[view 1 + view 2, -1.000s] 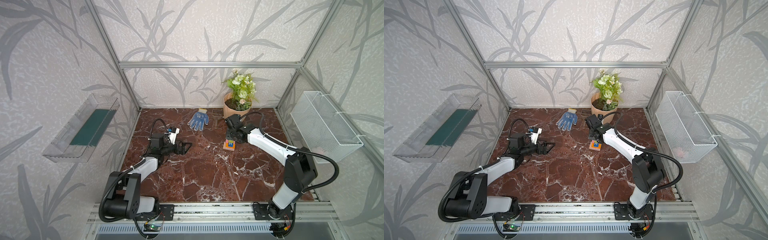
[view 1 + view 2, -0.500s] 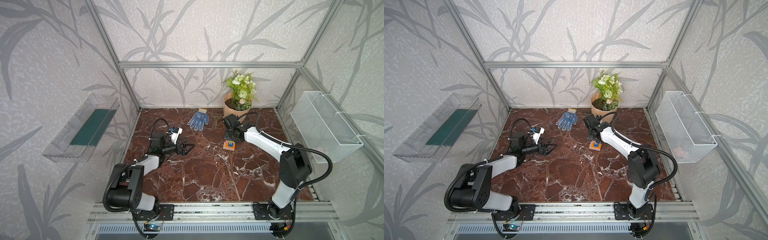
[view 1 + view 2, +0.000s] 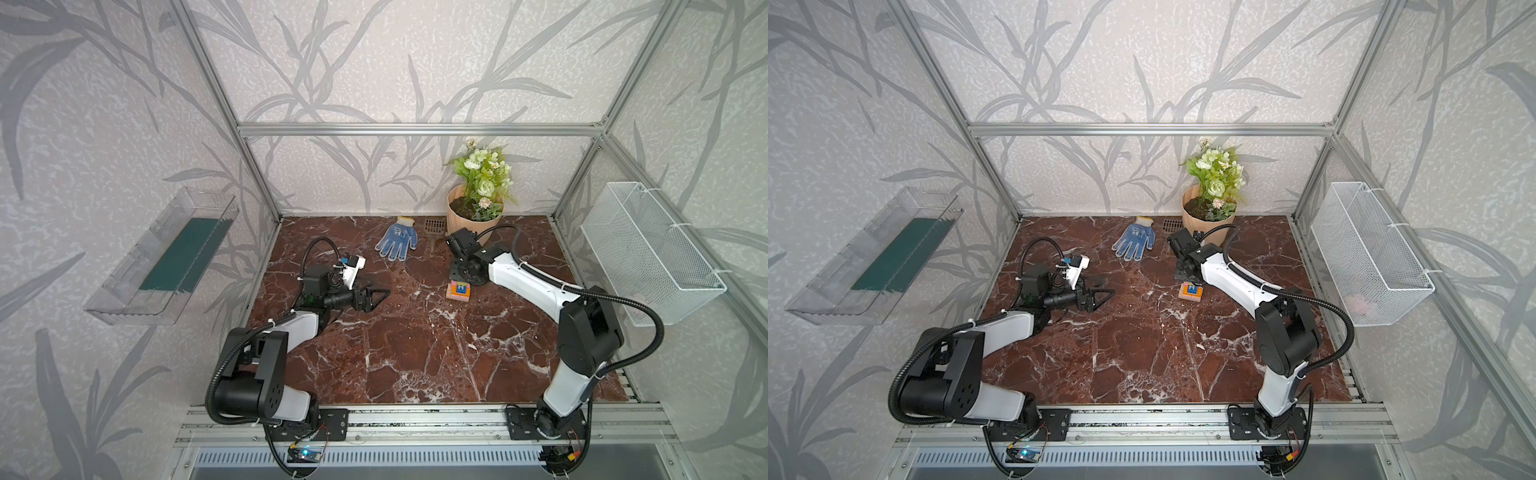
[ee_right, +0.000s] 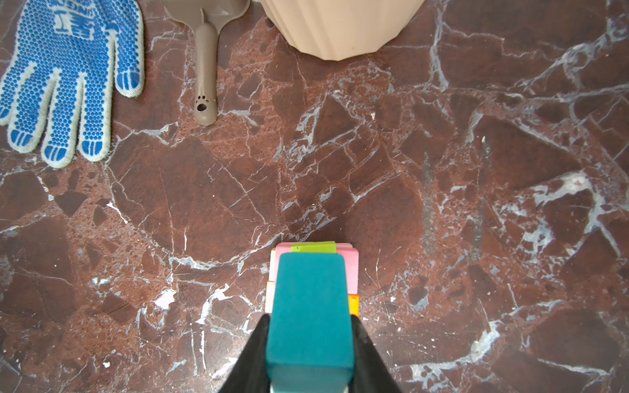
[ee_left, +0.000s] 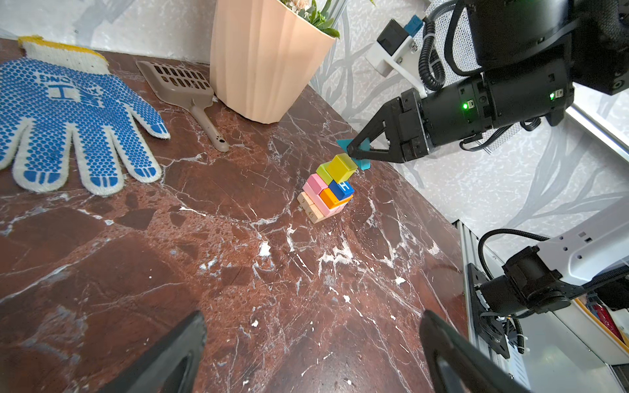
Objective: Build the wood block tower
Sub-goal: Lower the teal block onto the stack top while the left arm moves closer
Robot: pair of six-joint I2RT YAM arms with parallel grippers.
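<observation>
The wood block tower (image 5: 328, 190) stands on the worktop (image 3: 415, 353) near the flowerpot (image 5: 265, 61). It looks nearly finished: tan base, pink and orange layers, the blue "H" cube, and lime and yellow cubes on top. The right end effector (image 5: 354, 150) is clamped on the teal piece (image 4: 311, 306), right at the yellow cube; whether they touch I cannot tell. Seating and releasing it seems the only step left. The left end effector (image 3: 376, 298) gapes wide and empty, well apart.

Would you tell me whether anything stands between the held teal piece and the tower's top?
Nothing visible does. The right gripper holds the teal piece just over the yellow cube atop the wood block tower; the glove, scoop and flowerpot lie apart.
</observation>
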